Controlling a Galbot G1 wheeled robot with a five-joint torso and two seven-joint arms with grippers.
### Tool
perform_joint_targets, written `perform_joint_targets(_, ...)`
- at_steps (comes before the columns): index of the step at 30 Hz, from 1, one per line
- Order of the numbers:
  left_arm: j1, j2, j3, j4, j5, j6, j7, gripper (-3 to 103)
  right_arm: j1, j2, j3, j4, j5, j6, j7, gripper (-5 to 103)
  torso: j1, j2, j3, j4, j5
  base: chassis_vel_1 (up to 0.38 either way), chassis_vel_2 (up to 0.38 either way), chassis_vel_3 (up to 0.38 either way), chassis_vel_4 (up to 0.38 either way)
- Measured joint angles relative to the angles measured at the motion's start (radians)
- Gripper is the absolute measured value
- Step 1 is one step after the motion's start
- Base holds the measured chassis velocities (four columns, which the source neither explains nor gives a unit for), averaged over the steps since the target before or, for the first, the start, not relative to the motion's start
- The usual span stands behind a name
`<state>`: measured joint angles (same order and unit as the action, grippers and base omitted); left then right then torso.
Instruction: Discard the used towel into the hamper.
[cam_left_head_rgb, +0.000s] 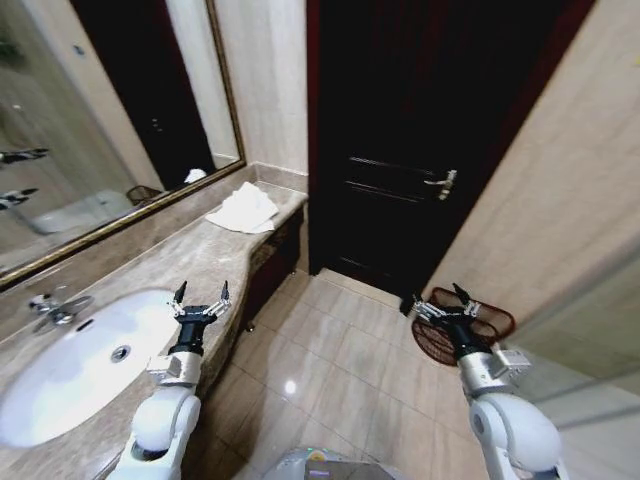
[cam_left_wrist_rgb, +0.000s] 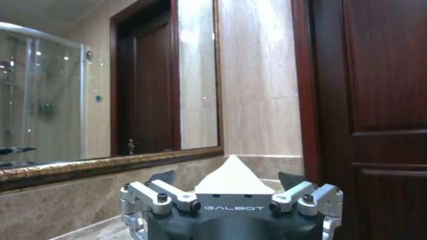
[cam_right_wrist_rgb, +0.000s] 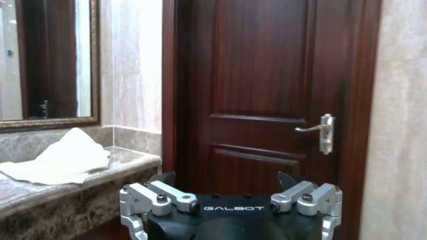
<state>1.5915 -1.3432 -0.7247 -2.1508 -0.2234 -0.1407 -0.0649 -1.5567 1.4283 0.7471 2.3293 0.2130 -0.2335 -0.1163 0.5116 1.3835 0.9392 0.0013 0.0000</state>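
We hold our left gripper (cam_left_head_rgb: 201, 297) spread and empty, aimed at the towel (cam_left_head_rgb: 243, 209) well ahead on the counter (cam_left_head_rgb: 190, 262), our right gripper (cam_left_head_rgb: 445, 301) spread just before the hamper (cam_left_head_rgb: 490, 322), ready.

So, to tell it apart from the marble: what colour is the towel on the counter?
White, the towel lies crumpled on the grey-beige counter; clearest in the right wrist view.

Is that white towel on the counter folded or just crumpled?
Crumpled: the white cloth towel lies in a loose peaked heap on the marble counter.
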Motion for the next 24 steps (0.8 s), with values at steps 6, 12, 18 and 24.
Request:
perform_joint_targets(6, -0.005, -0.001, 0.001, 0.005, 0.000, -0.012, -0.001, 100, 0.003, 0.000, -0.003, -0.001, -0.003, -0.001, -0.002, 100, 0.000, 0.000, 0.000, -0.0009, -0.0002, -0.121, 0.099, 0.099, -0.104)
perform_joint_targets(12, -0.001, -0.001, 0.001, 0.005, 0.000, -0.013, -0.001, 100, 0.004, 0.000, -0.005, -0.004, -0.009, 0.000, -0.004, 100, 0.000, 0.000, 0.000, -0.0003, 0.0000, -0.100, 0.089, 0.120, -0.100)
perform_joint_targets(18, 0.007, 0.000, -0.005, 0.004, 0.002, 0.007, -0.011, 100, 0.005, 0.002, -0.008, -0.007, -0.014, 0.001, -0.007, 100, 0.000, 0.000, 0.000, -0.0002, 0.0000, -0.125, 0.132, 0.128, -0.122)
perform_joint_targets(24, 0.014, 0.001, -0.008, -0.020, 0.008, 0.040, -0.015, 100, 0.002, 0.002, -0.005, -0.008, -0.016, 0.003, -0.016, 100, 0.000, 0.000, 0.000, -0.0004, 0.0000, -0.124, 0.136, 0.131, -0.125)
